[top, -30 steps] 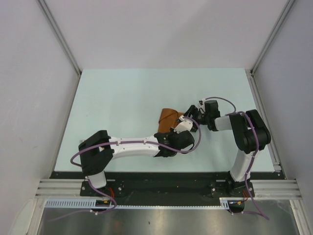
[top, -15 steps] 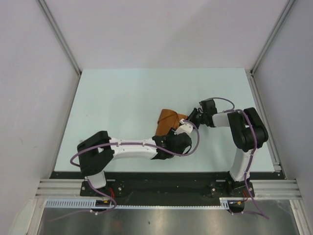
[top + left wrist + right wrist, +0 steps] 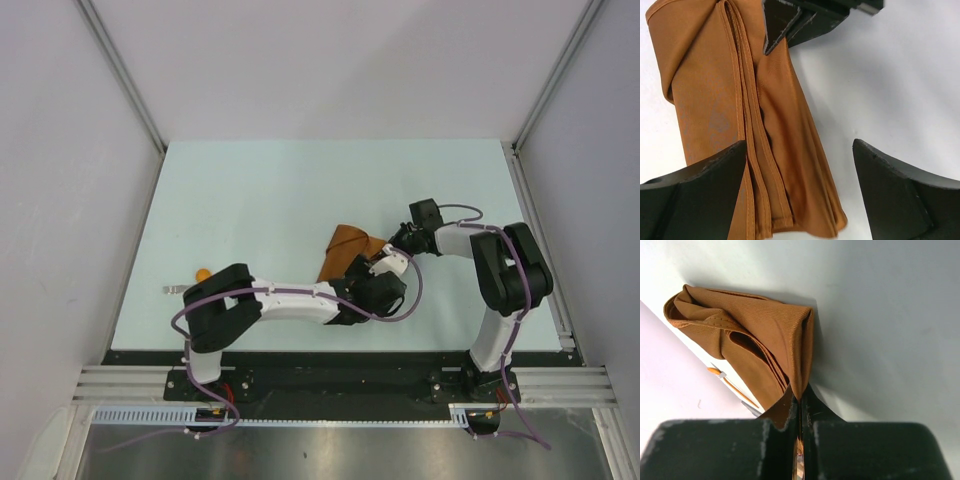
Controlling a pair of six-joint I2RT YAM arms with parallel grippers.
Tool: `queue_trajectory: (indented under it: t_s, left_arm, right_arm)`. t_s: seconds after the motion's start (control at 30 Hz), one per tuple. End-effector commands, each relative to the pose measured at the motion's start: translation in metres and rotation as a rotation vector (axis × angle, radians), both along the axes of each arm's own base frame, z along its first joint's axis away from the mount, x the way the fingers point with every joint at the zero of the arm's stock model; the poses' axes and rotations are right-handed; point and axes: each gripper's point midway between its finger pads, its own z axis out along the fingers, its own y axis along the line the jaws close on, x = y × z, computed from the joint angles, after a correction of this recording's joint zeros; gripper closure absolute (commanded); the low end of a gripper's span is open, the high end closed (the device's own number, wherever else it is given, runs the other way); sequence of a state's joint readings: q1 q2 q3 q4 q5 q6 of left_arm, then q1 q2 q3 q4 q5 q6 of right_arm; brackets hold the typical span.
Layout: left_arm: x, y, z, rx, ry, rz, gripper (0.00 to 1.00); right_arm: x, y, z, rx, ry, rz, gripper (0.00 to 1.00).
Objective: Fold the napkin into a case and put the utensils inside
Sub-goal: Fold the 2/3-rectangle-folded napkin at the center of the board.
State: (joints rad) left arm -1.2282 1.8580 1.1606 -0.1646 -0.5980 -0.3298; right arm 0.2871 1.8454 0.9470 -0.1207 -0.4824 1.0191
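The rust-orange napkin point(image 3: 348, 250) lies folded in layers at the table's middle. In the right wrist view the napkin point(image 3: 755, 340) rises to a pinched corner, and my right gripper point(image 3: 801, 399) is shut on that corner. My left gripper point(image 3: 800, 195) stands open over the napkin's point(image 3: 715, 100) layered end, one finger point(image 3: 695, 200) above the cloth and the other over bare table. From above, the left gripper point(image 3: 377, 260) and right gripper point(image 3: 393, 243) sit close together at the cloth's right edge. A small orange utensil point(image 3: 202, 272) lies far left; a thin orange stick point(image 3: 731, 385) shows beyond the cloth.
A thin pale piece point(image 3: 172, 290) lies next to the orange utensil near the left arm's elbow. Grey walls and metal rails point(image 3: 125, 75) fence the pale table point(image 3: 260, 190) on the left, right and back. The right gripper's black fingers point(image 3: 790, 20) reach into the left wrist view's top.
My left gripper has opened and let go of the napkin. My right gripper has shut on the napkin's corner. The left arm's elbow swung right, uncovering the utensil at the far left.
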Motion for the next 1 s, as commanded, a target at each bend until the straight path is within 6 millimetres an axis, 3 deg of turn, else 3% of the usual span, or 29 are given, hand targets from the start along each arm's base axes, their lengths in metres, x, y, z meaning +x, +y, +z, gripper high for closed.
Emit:
queue_trajectory:
  t_s: [0.0,0.1,0.23,0.33,0.47,0.57,0.87,0.97]
  left_arm:
    - [0.017,-0.006,0.006,0.022,-0.098,0.025,0.09]
    - [0.025,0.005,-0.001,0.076,-0.145,0.082,0.11]
    - [0.031,0.006,-0.002,0.103,-0.174,0.095,0.17]
    - [0.030,0.004,-0.001,0.098,-0.167,0.089,0.30]
    - [0.023,0.004,-0.001,0.079,-0.120,0.080,0.59]
    - [0.015,0.000,0.005,0.035,-0.073,0.051,0.71]
    - [-0.006,-0.014,0.026,-0.179,0.099,-0.036,0.96]
    - [-0.011,-0.016,0.028,-0.276,0.174,-0.061,0.98]
  right_arm:
    - [0.003,0.006,0.029,0.036,0.002,-0.035,1.00]
    - [0.002,0.006,0.033,0.050,0.007,-0.051,1.00]
    - [0.000,0.008,0.031,0.053,0.018,-0.056,1.00]
    - [0.000,0.005,0.029,0.038,0.016,-0.060,1.00]
    - [0.001,0.001,0.023,0.002,0.005,-0.053,1.00]
    - [0.004,-0.004,0.018,-0.058,-0.031,-0.022,1.00]
    - [0.026,-0.015,0.029,-0.295,-0.251,0.164,1.00]
    - [0.029,-0.019,0.033,-0.405,-0.284,0.232,1.00]
